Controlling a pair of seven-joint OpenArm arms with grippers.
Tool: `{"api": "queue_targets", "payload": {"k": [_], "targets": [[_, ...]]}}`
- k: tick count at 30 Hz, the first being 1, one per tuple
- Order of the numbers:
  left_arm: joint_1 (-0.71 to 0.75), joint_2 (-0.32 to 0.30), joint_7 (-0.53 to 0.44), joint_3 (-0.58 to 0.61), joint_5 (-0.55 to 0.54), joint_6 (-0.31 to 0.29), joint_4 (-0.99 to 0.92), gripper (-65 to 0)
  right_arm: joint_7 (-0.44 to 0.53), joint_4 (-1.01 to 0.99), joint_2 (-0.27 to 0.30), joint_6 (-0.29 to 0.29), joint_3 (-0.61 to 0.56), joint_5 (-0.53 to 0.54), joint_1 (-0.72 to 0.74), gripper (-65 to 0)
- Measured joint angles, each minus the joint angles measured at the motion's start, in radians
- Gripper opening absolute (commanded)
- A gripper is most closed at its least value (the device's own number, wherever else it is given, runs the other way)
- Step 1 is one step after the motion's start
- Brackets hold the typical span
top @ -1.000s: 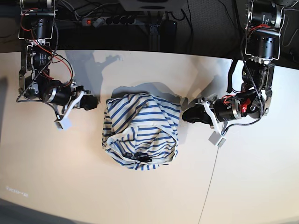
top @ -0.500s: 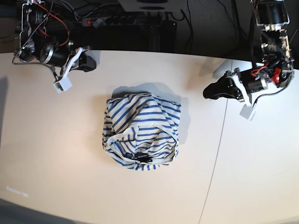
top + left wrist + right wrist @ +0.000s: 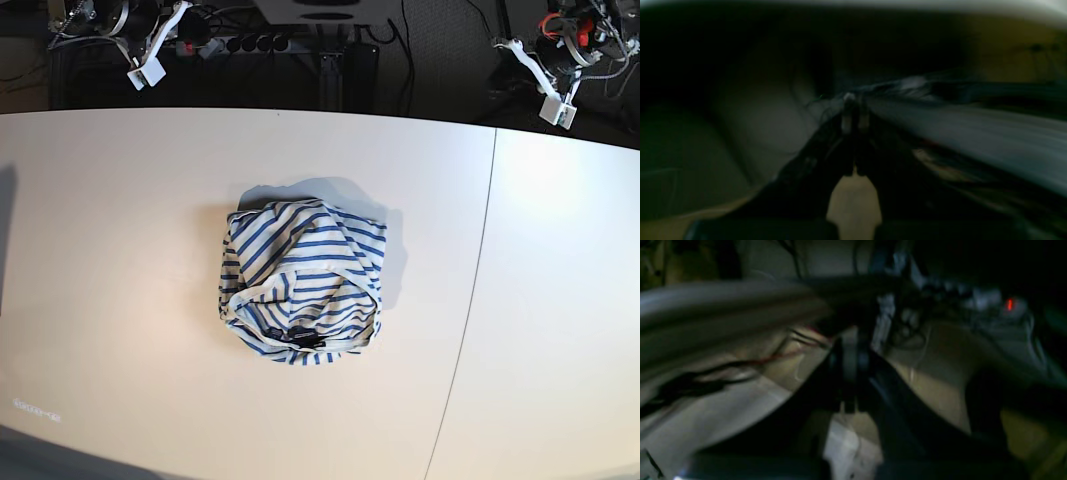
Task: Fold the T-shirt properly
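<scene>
Table [image 3: 120, 300] holds bunched T-shirt [image 3: 302, 280] — both arms behind its far edge.

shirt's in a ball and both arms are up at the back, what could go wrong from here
The T-shirt lies crumpled in a heap, so a grab may catch several layers at once and fold it crooked. Sleeves and hem are hidden in the bundle, so corners are hard to find. Both wrist views are dark and blurred, little help for aiming.

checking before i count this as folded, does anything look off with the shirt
Yes. The T-shirt sits in the middle of the table as a rumpled rounded bundle, stripes running at mixed angles, the neck label facing the near edge. It is not a flat, squared fold. Both arms are off beyond the far corners.
</scene>
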Motion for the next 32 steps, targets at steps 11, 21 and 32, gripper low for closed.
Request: {"api": "queue_targets", "payload": {"k": [11, 21, 32], "targets": [[-0.474, 0.041, -0.481, 0.377, 0.426, 0.436, -1.084, -65.0, 0.227, -0.952, -0.091, -0.019, 0.003, -0.298, 0.409, -65.0], [-0.722, 0.153, -0.426, 0.647, 0.444, 0.533, -1.267, -65.0, 0.111, -1.099, -0.235, -0.046, 0.003, -0.369, 0.666, -65.0], [-0.694, 0.135, -0.428, 0.676, 0.362, 0.531, -1.268, -65.0, 0.1, -1.083, -0.234, -0.047, 0.004, -0.378, 0.63, -65.0]]}}
